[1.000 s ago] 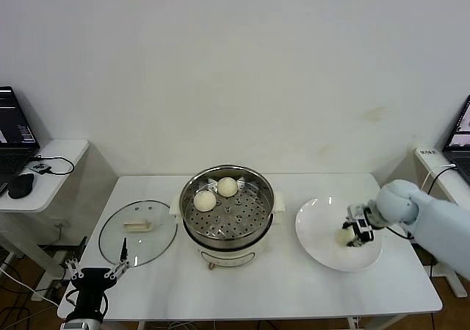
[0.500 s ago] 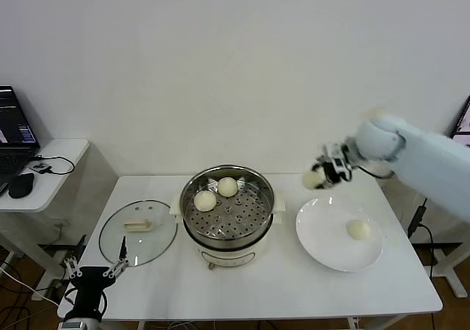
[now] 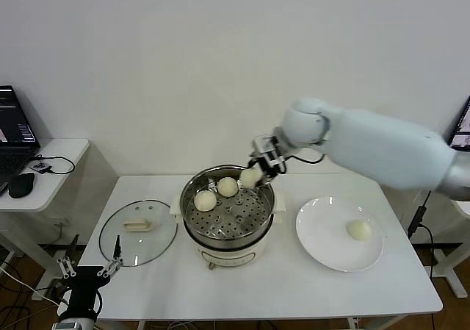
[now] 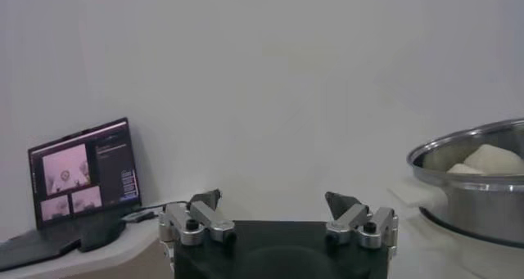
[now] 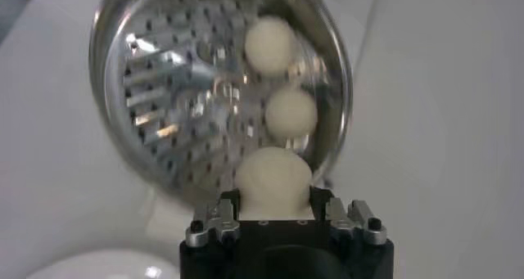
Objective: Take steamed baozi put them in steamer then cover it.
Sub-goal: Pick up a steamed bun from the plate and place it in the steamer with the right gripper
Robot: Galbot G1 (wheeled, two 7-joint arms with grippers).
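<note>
While two baozi [image 3: 216, 192] already sat in the steamer [image 3: 228, 214], the right end effector [image 3: 258, 170] pinched a third bun [image 3: 251, 176]; one more [image 3: 358, 229] waited on the plate [image 3: 316, 234], glass lid [image 3: 138, 239] still off.

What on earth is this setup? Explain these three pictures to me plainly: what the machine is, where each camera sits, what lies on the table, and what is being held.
This is a two-armed robot. One picture looks down from its head; the other two come from cameras on its wrists.

On the white table stands a round shiny steel steamer in a cream base, with two small cream-white dough buns inside. Left of it lies a round glass lid with a cream handle; right of it, a flat white plate bearing one more bun.

The right tool is shut on a fourth bun, over the steamer's far right rim. The left tool waits open by the table's near left corner.
</note>
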